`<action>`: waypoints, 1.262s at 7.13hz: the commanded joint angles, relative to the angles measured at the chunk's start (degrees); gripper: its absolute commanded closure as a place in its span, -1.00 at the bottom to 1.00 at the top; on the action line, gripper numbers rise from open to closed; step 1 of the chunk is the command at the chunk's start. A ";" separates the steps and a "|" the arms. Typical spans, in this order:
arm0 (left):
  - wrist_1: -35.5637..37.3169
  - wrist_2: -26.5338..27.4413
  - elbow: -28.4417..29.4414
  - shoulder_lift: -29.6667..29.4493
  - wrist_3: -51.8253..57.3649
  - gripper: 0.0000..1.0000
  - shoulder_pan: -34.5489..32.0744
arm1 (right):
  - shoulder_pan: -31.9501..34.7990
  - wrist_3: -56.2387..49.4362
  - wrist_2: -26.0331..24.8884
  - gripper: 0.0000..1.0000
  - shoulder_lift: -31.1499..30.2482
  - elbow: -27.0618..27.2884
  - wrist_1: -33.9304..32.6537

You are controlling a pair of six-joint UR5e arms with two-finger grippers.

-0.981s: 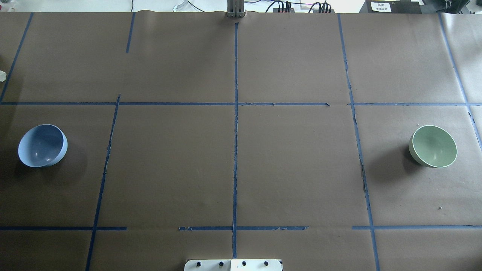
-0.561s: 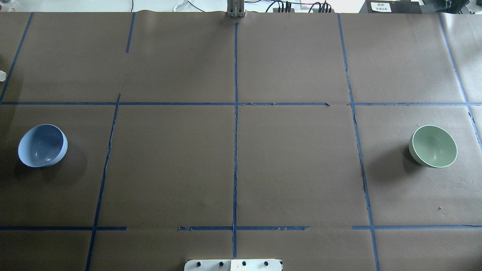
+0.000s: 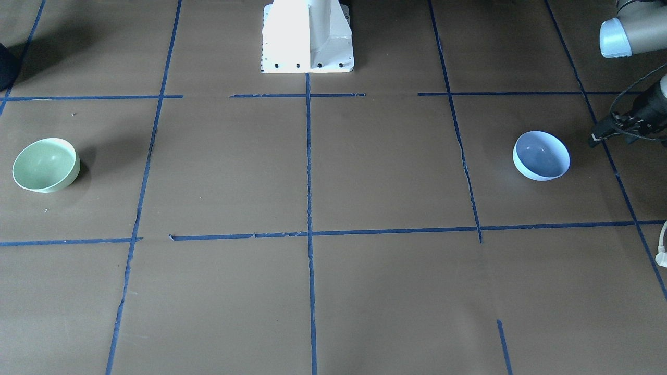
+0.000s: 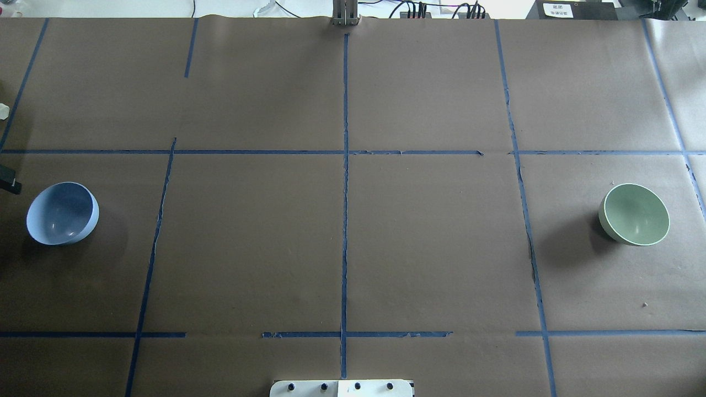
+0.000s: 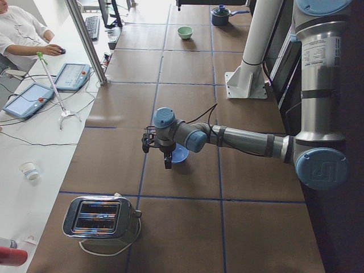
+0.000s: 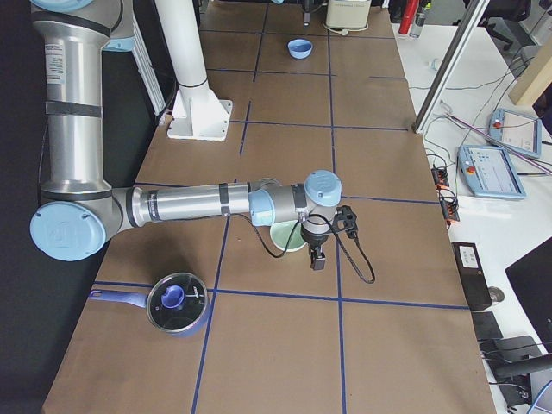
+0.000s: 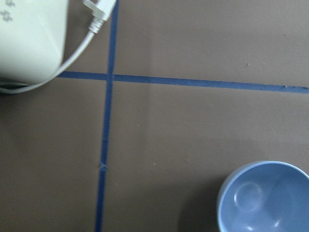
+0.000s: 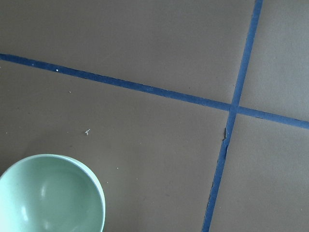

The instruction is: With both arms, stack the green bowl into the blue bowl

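The blue bowl (image 4: 62, 213) stands upright at the table's left end; it also shows in the front view (image 3: 541, 155) and the left wrist view (image 7: 265, 198). The green bowl (image 4: 634, 214) stands upright at the right end, also in the front view (image 3: 46, 165) and the right wrist view (image 8: 50, 195). My left gripper (image 3: 599, 138) hovers just outside the blue bowl, beyond its outer side; only a black tip shows overhead (image 4: 10, 184). It is open. My right gripper (image 6: 316, 255) hangs beside the green bowl (image 6: 289, 235); it is open.
A chrome toaster (image 5: 99, 217) with a white cord stands past the blue bowl at the left end. A blue pot with a glass lid (image 6: 177, 302) stands near the green bowl. The white pedestal (image 3: 307, 36) is at the near middle. An operator (image 5: 17, 34) sits at a side desk.
A black tip of the left gripper has come into the overhead view at its left edge, beside the blue bowl. Both bowls are where they were.
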 commanded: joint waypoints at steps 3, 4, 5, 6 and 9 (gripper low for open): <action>-6.98 1.23 7.18 -1.05 -3.28 -0.84 6.38 | -0.54 -0.06 -0.01 -1.00 -0.13 -0.06 0.04; -9.27 1.23 8.51 -1.14 -4.32 -0.54 6.56 | -0.71 -0.06 -0.01 -1.00 -0.13 -0.06 0.13; -10.08 1.15 8.53 -1.23 -6.86 -0.13 7.17 | -0.71 -0.06 -0.01 -1.00 -0.13 -0.06 0.13; -10.43 1.23 8.53 -1.23 -7.41 0.33 7.96 | -0.97 0.03 0.08 -1.00 -0.13 -0.06 0.13; -11.40 0.71 7.56 -3.76 -15.18 0.66 8.05 | -1.15 -0.06 0.08 -1.00 -0.13 -0.06 0.13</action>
